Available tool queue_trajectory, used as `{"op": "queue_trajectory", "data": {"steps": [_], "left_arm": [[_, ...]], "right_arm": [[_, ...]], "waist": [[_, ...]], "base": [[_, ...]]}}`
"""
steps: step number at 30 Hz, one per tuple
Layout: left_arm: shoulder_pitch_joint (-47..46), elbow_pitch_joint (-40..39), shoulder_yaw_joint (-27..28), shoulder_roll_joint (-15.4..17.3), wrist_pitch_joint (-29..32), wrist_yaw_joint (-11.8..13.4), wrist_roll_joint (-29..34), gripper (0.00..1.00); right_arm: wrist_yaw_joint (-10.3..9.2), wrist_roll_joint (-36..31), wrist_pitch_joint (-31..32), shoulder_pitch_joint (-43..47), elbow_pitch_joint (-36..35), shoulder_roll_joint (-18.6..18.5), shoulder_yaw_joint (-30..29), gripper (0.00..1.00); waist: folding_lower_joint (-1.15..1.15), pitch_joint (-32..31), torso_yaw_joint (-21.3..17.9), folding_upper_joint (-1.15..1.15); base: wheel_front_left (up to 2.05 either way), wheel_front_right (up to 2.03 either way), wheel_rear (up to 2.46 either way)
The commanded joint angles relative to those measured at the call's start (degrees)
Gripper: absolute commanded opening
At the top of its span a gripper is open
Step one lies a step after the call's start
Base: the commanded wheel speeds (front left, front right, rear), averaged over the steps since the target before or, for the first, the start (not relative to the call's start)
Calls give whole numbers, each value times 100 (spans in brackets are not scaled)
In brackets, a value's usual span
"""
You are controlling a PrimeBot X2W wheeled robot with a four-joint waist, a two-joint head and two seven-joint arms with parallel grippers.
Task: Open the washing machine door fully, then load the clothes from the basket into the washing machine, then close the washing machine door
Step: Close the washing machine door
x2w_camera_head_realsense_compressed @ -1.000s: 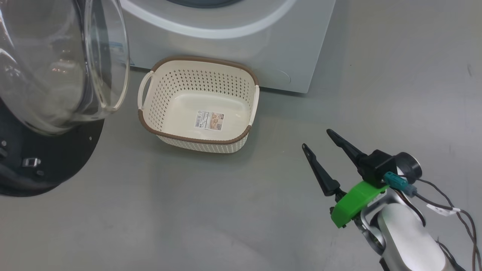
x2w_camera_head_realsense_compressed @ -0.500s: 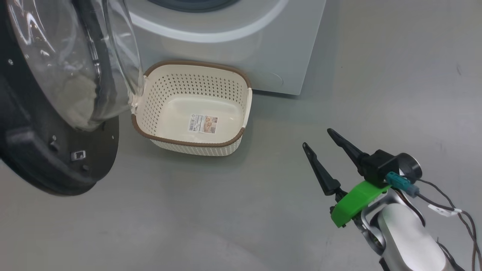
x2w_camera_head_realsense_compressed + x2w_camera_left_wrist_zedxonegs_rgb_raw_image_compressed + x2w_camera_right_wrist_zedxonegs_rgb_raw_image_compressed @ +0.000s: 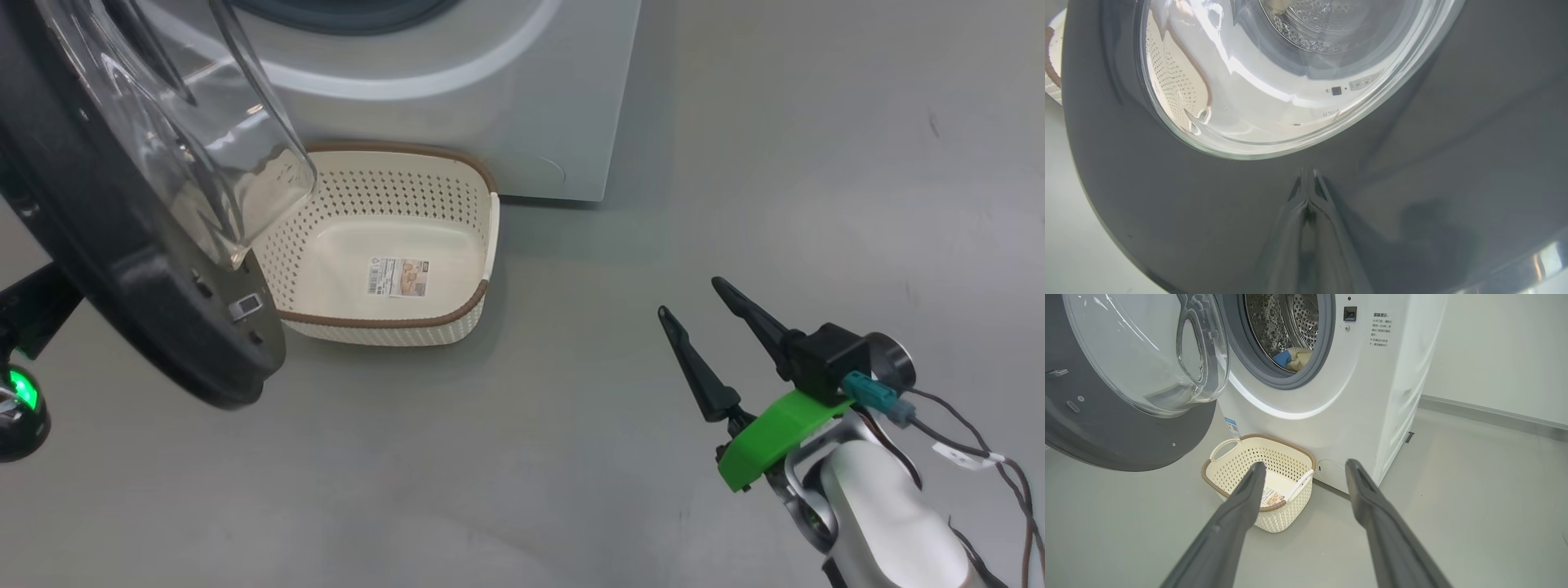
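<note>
The washing machine door [image 3: 122, 245], black rim and bulging glass bowl, stands part way swung, its glass over the left side of the basket [image 3: 384, 321]. My left gripper [image 3: 1308, 202] is shut, its tips against the door's glossy black outer face [image 3: 1433, 163]. The cream basket [image 3: 1290, 514] sits on the floor before the washing machine [image 3: 490, 106] and holds just its label. The clothes [image 3: 1295, 357], pale yellow and blue, lie inside the steel drum of the machine [image 3: 1355, 396]. My right gripper [image 3: 689, 296] hangs open over bare floor right of the basket, open too in its wrist view [image 3: 1305, 464].
Grey floor [image 3: 571, 457] stretches to the right of and in front of the machine. A dark part of my left arm with a green light [image 3: 20, 388] shows behind the door at the lower left. A wall with a skirting [image 3: 1494, 412] runs to the machine's right.
The door has swung toward the machine and now overlaps the basket's left side. The head view has shifted too. My right gripper has stayed open in place.
</note>
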Motion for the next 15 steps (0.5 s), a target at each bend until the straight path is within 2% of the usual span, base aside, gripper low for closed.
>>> {"op": "queue_trajectory", "data": {"steps": [1,15], "left_arm": [[-160,-279,112,172,7,18,-44,0],[-199,-412,-118,-180,-145,56,72,0]], "right_arm": [[-17,61,-78,-93,-190,36,65,100],[-17,148,-79,-72,-308,36,38,100]], "waist": [[0,26,-115,0],[0,86,-739,0]], "base": [[0,0,0],[0,0,0]]}}
